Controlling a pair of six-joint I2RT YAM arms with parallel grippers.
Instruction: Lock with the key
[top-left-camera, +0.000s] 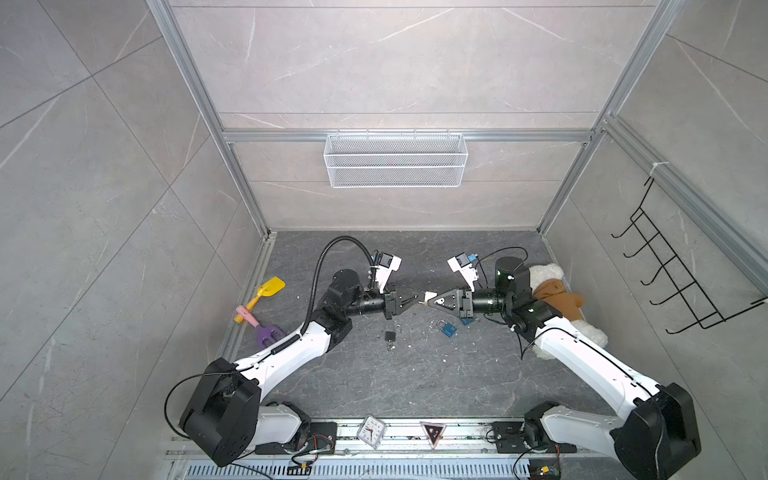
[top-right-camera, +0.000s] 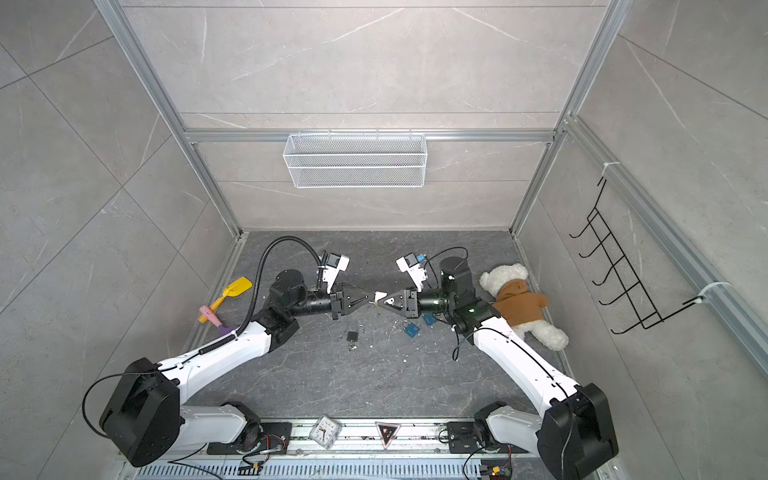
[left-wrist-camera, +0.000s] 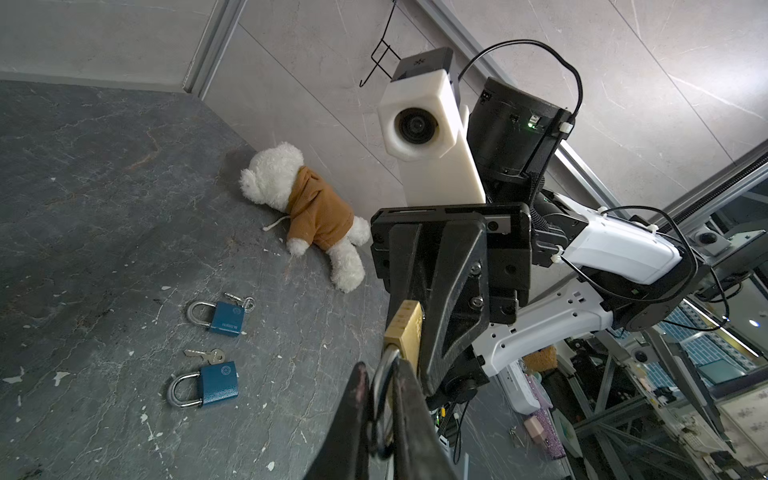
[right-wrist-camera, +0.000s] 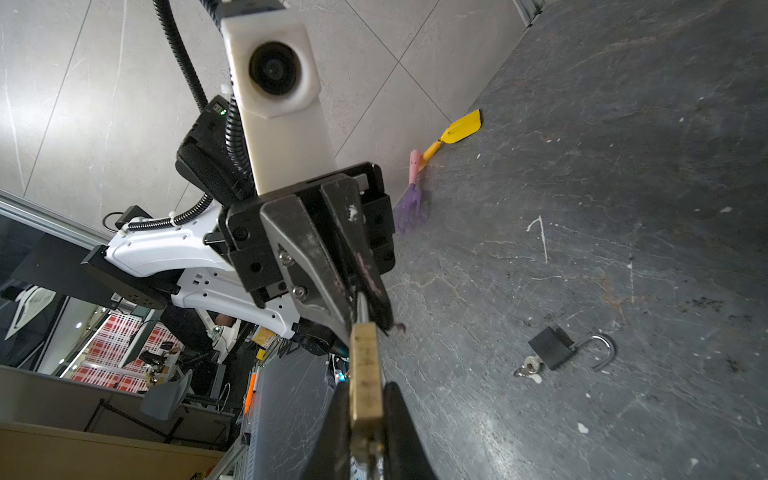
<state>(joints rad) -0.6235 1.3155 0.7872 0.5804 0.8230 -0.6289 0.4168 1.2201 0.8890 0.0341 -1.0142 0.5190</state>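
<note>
Both grippers meet above the middle of the floor on one brass padlock (left-wrist-camera: 402, 328) (right-wrist-camera: 365, 374). My right gripper (right-wrist-camera: 365, 390) (top-left-camera: 429, 301) is shut on its brass body. My left gripper (left-wrist-camera: 380, 374) (top-left-camera: 417, 300) is shut on its silver shackle (left-wrist-camera: 384, 376), which runs between the black fingers. In both top views the two gripper tips face each other with the padlock between them. A bit of metal shows under the brass body between my right fingers; I cannot tell whether it is the key.
On the dark floor lie two blue padlocks (left-wrist-camera: 226, 318) (left-wrist-camera: 218, 384) with keys (left-wrist-camera: 208, 355) beside them, and an open black padlock (right-wrist-camera: 552, 347) (top-left-camera: 390, 336). A teddy bear (top-left-camera: 557, 297) lies at the right wall, a toy shovel (top-left-camera: 266, 293) and rake (top-left-camera: 262, 328) at the left.
</note>
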